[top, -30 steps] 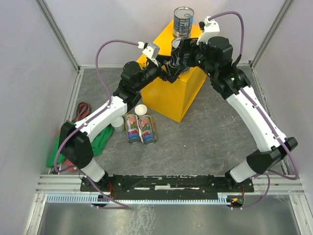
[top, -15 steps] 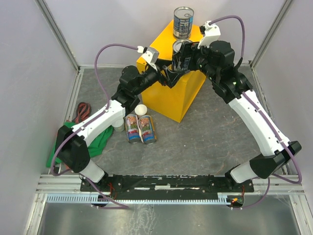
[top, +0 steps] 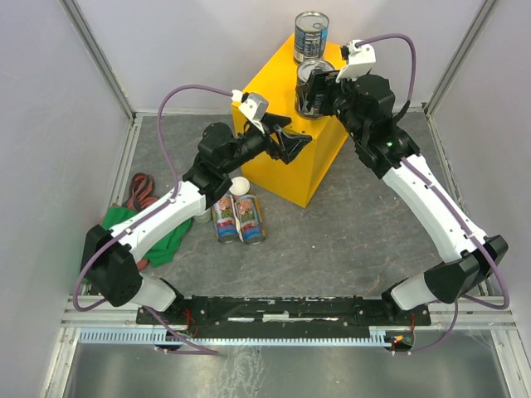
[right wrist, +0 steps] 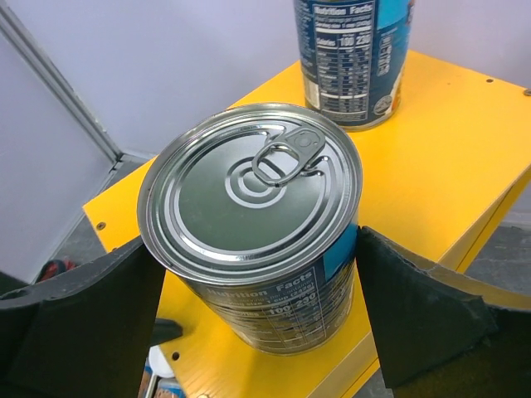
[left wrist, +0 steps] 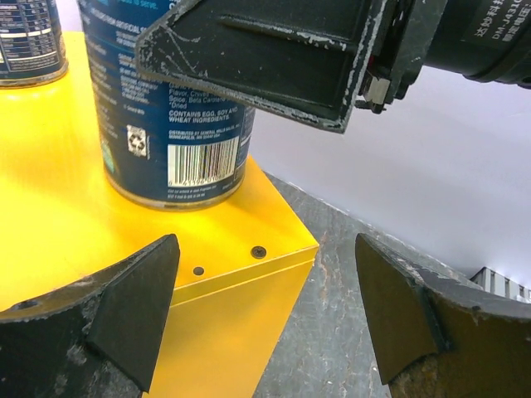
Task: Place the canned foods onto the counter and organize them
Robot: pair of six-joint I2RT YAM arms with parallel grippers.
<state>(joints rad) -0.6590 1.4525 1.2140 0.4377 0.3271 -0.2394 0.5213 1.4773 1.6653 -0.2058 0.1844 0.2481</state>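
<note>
Currently, right tool: open around the near can, one finger at each side of its wall just below the rim.
near can: upright between the right tool's fingers, its base on the counter, pull-tab lid facing up.
far can: beyond the right tool, upright on the same yellow top near the far corner, apart from the near can.
left tool: spread wide and holding nothing; it hangs just off the counter's near-left side, apart from the near can, which stands ahead of it and a little higher.
counter: directly beneath the right tool; one top corner sits between the left tool's fingers in the left wrist view.
slim cans: two, lying side by side and touching on the surface, well behind and below the left tool.
small cans: two in view, beside the slim cans, close under the left arm.
cloth: green, bunched on the surface, further back along the left arm.
</note>
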